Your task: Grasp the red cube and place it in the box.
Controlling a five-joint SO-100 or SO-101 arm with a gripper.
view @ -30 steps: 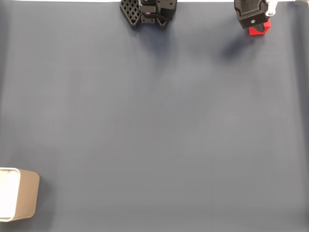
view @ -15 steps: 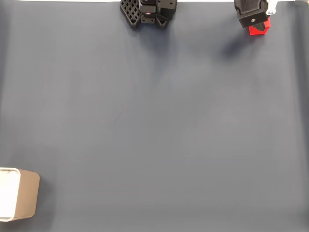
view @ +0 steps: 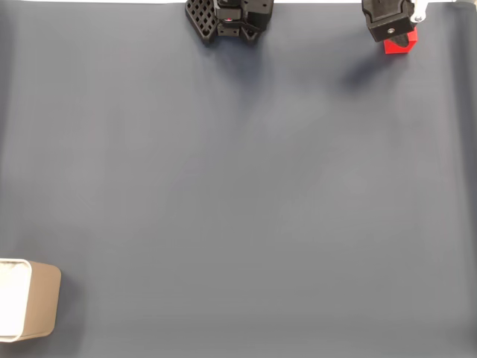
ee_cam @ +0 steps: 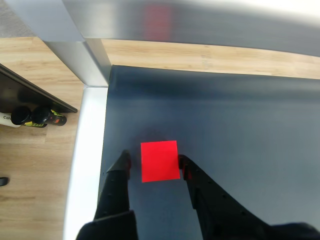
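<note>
Red cube (ee_cam: 159,161) between gripper (ee_cam: 153,161) fingers

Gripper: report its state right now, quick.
Gripper: open, its fingers on either side of the red cube on the dark mat; a gap shows on the left side in the wrist view, so it is not yet gripped.
</note>
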